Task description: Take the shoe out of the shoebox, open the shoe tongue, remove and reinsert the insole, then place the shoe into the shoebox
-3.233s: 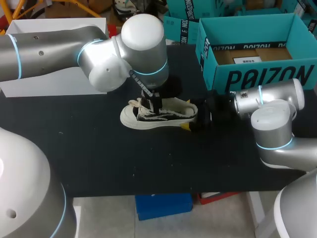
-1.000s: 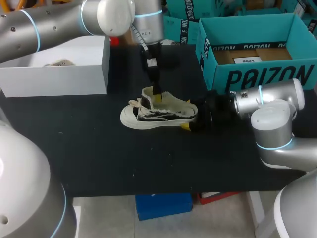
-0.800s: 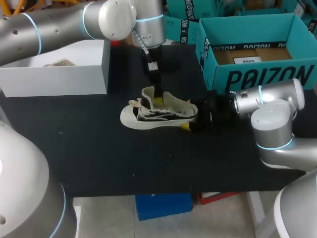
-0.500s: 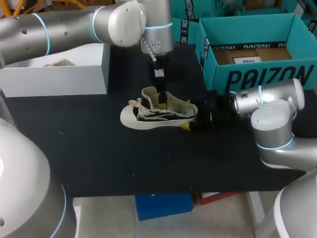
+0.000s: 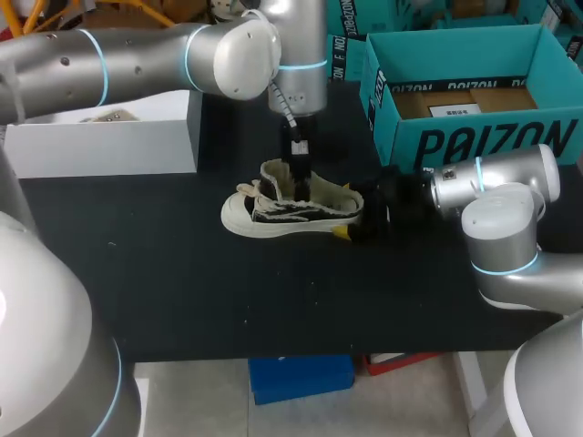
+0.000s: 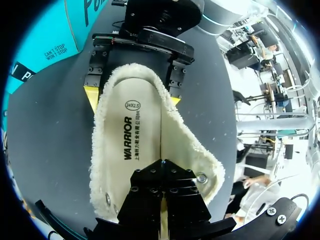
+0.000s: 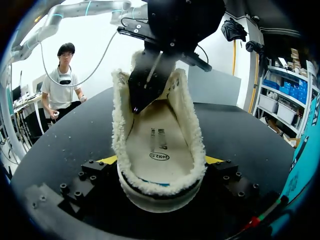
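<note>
The shoe (image 5: 291, 209), cream fleece inside, black sides and a white sole, stands upright mid-table with its tongue (image 5: 272, 175) raised. My right gripper (image 5: 351, 220) is shut on its heel; the yellow fingertips (image 7: 111, 160) press it from both sides. The printed insole (image 6: 135, 145) lies flat inside the shoe (image 7: 157, 145). My left gripper (image 6: 162, 164) is shut, holds nothing I can see, and points down into the shoe's mouth just over the insole, behind the tongue (image 5: 298, 175). The right wrist view shows the left gripper (image 7: 136, 106) close above the insole's front part.
The open teal shoebox (image 5: 474, 137) stands at the back right, close behind my right arm. A white box (image 5: 109, 146) sits at the back left. The black tabletop (image 5: 273, 291) lies bare in front of the shoe.
My left arm has swung to the right, and its shut gripper has slid a little right, from the tongue into the shoe's mouth. The shoe and my right arm have not moved.
</note>
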